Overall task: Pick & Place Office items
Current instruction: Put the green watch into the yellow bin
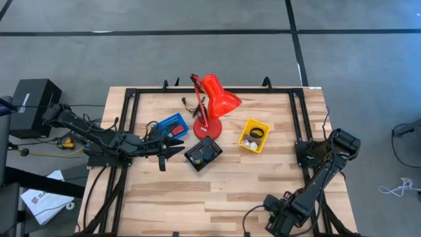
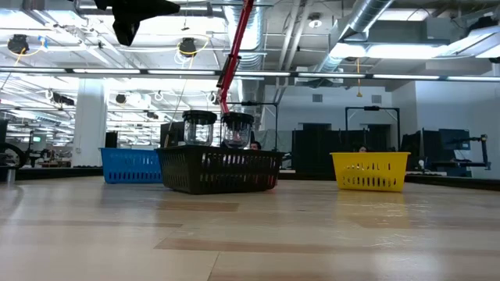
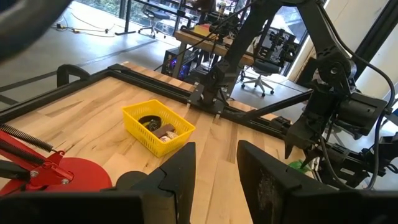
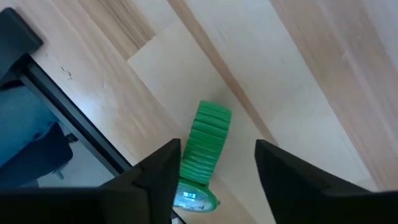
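Fingers (image 4: pixel 155 177) of our right gripper (image 4: pixel 214 180) stood apart, straddling the green wristwatch (image 4: pixel 205 149), its long axis running forward between them.

You're looking at a table (image 1: pixel 217 187) of pale wood planks w/ visible grain, smooth and lightly sheened, edged by a matt black metal frame (image 1: pixel 131 99). The green wristwatch (image 4: pixel 204 149) looks like ribbed plastic w/ a glossy face; the blue tray (image 2: pixel 129 165), black tray (image 2: pixel 219 172) and yellow tray (image 3: pixel 158 127) all look like slotted plastic mesh. The red lamp (image 1: pixel 214 102) has a glossy painted finish w/ a coiled metal spring (image 3: pixel 28 140), and the right gripper (image 4: pixel 214 174) fingers look like matt black plastic.
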